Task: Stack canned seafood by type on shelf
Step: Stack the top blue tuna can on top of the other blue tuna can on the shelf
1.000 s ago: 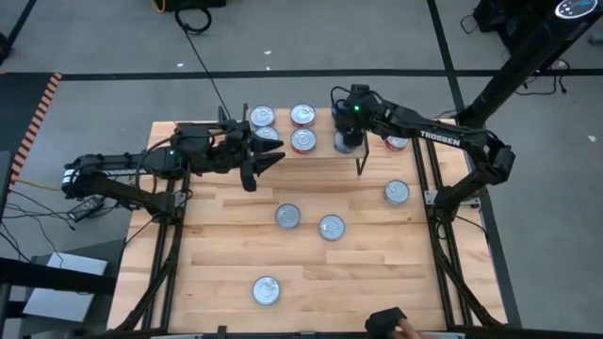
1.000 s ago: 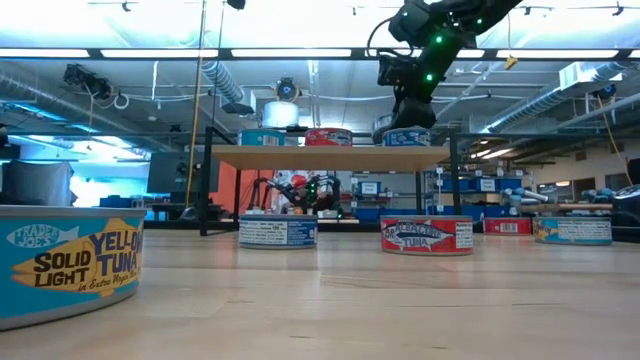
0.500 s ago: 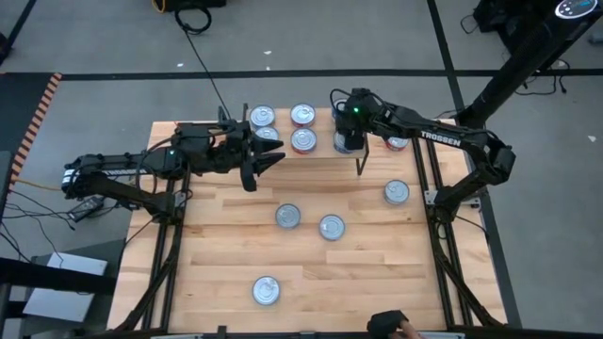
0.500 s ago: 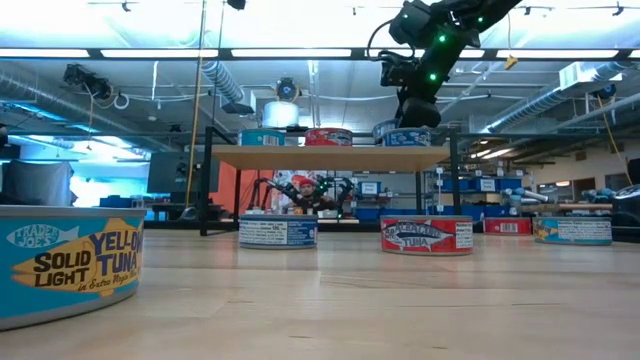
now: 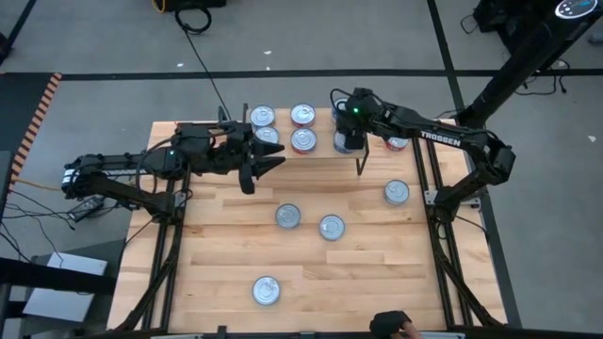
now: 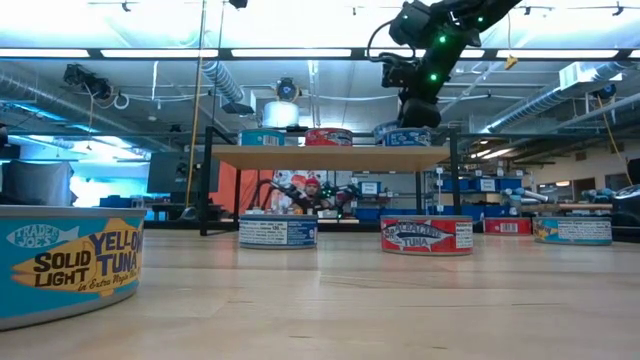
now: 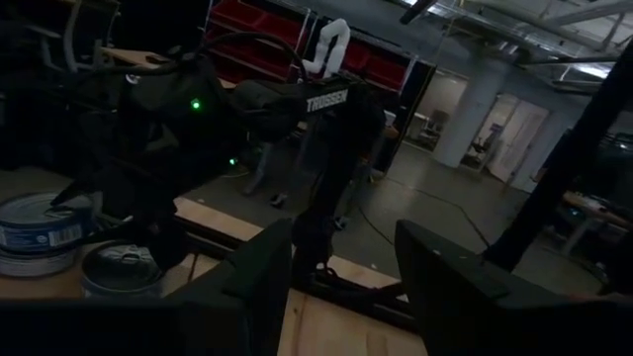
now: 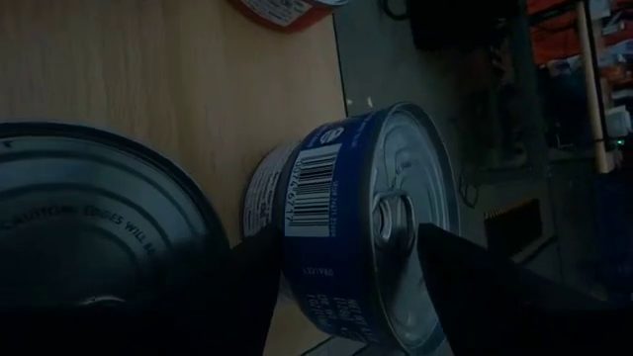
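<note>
The shelf [image 6: 330, 157] stands at the table's far edge and carries several cans [image 5: 302, 140]. My right gripper [image 5: 349, 132] hangs over its right end, open, one finger on each side of a dark-blue can [image 8: 366, 227] that rests on another can; I see no touch. A silver can top [image 8: 89, 227] lies beside it. My left gripper [image 5: 266, 162] hovers open near the shelf's left front corner, also seen in the left wrist view [image 7: 346, 287], holding nothing. Loose cans lie on the table [image 5: 287, 216].
More cans lie loose on the table: two [image 5: 331, 227] mid-table, one [image 5: 397, 192] toward the right edge, one [image 5: 267, 290] near the front, and a red one [image 5: 397, 141] right of the shelf. A yellow-and-blue tuna can [image 6: 70, 260] stands close to the low camera.
My right gripper has stayed at about the same height over the shelf's right end, while the dark-blue can sits on another can.
</note>
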Controlling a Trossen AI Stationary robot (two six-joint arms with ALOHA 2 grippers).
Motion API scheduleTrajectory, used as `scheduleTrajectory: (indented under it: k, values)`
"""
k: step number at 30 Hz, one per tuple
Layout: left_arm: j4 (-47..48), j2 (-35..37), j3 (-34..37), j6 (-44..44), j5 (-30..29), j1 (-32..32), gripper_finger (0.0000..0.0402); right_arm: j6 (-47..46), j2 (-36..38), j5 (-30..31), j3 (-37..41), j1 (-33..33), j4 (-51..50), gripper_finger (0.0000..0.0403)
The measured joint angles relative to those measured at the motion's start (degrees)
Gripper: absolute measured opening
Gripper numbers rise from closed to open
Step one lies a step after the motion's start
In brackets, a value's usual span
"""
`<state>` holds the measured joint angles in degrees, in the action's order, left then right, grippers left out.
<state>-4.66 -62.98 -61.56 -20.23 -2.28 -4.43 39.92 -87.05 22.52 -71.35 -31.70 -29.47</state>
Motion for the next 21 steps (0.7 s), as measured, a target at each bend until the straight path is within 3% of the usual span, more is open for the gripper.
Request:
scheduleTrajectory:
  k: [21]
  values:
    - [2.1,0.0,0.0,-1.0,0.0,0.0,0.0186,-5.8,1.0,1.9,-2.4,0.0,-1.0,0.0246]
